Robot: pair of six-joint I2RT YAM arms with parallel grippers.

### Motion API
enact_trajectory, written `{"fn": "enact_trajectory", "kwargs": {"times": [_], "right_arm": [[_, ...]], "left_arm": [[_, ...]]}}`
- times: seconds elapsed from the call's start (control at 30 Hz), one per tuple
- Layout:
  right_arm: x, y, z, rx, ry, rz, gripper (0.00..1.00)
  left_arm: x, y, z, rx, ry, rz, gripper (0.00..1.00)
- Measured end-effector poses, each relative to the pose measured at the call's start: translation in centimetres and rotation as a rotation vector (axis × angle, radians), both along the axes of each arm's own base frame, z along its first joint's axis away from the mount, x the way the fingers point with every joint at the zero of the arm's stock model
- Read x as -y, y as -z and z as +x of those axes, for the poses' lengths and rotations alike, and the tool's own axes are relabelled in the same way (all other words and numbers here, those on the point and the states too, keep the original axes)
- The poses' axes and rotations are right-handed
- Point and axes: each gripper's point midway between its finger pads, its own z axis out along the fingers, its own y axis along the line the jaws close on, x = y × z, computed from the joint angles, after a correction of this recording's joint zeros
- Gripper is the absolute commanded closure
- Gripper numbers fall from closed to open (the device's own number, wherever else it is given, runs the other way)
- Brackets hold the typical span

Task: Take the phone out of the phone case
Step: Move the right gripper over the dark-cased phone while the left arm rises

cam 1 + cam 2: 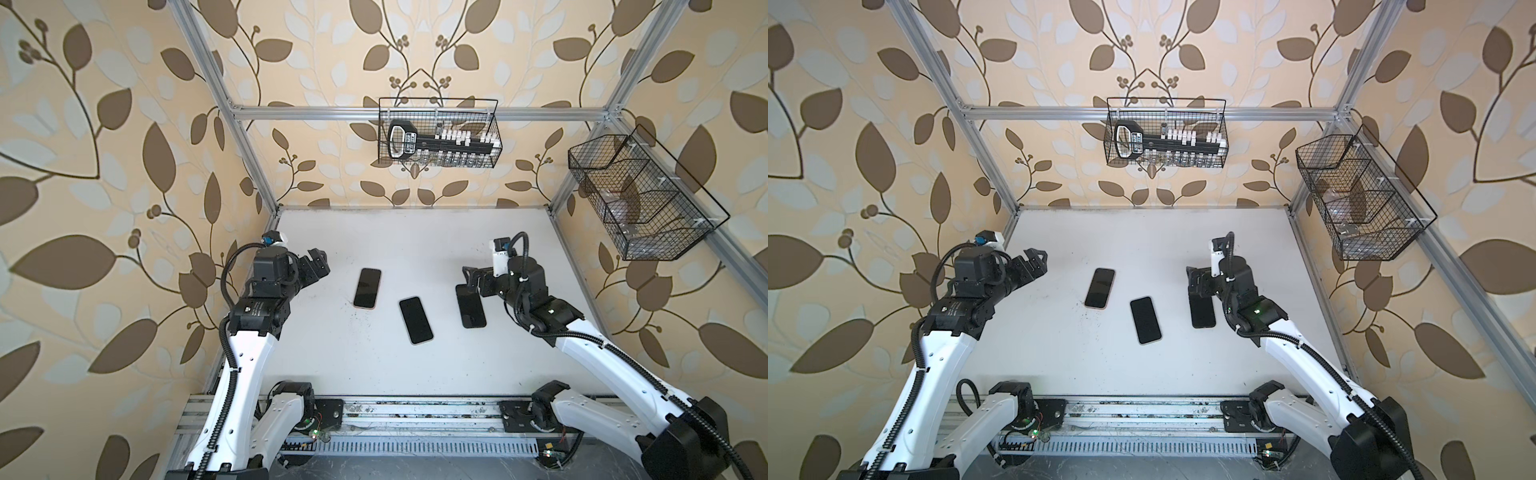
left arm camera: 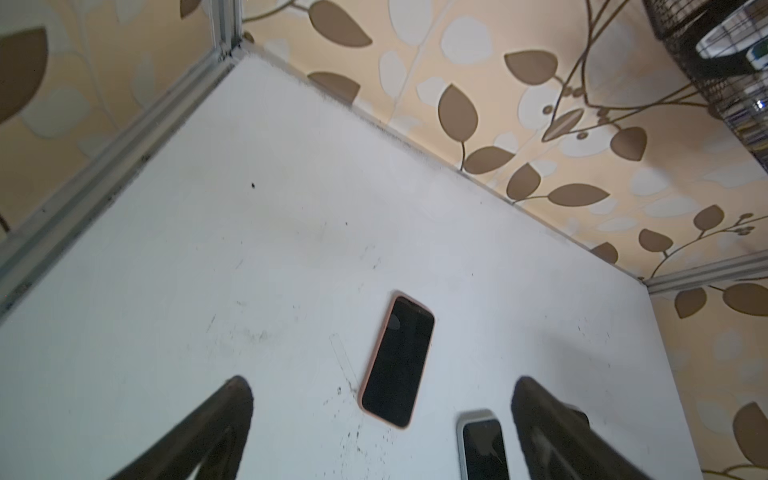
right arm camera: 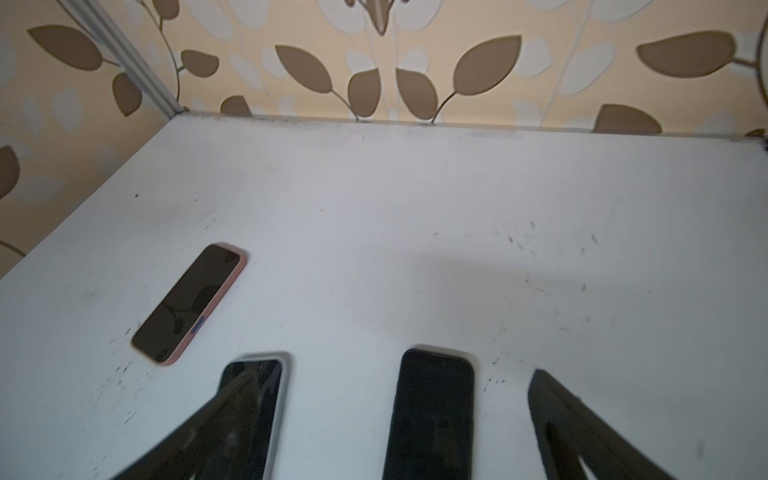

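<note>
Trouble is lurking in the first pinch: the dark-cased phone (image 1: 471,311) is lying flat on the desk (image 1: 374,237), so it could be skidding away, or lifting case and all. The right end effector (image 1: 468,279) is hovering over its far end and the left end effector (image 1: 319,268) is hanging well apart; both are gaping wide, holding nothing. The phone is showing a black screen, its dark case hugging the edges, with a pale-cased phone (image 1: 416,320) and a pink-cased phone (image 1: 367,288) lying beside it.
</note>
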Motion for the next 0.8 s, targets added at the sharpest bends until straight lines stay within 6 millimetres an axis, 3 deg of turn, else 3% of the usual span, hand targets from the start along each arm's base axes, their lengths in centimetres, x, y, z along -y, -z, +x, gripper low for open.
{"fn": "enact_trajectory", "kwargs": {"times": [0.17,0.37,0.63,0.8], "right_arm": [[-4.9,2.5,-3.3,-0.127,-0.054,-0.044,0.00],[-9.1,6.5,-6.1,-0.248,-0.057,-0.123,0.00],[-11.6,11.1,-7.9,-0.351,-0.037,-0.178,0.02],[-12.5,12.2,-7.5,-0.375,-0.021,-0.193,0.03]], "left_arm": [[1.0,1.9,-2.4,-0.117,0.007,-0.089,0.01],[1.5,2.9,-3.8,-0.183,0.005,-0.130,0.01],[2.0,2.5,-4.4,-0.172,0.023,-0.151,0.01],[2.4,2.9,-4.4,-0.192,0.038,-0.175,0.01]]}}
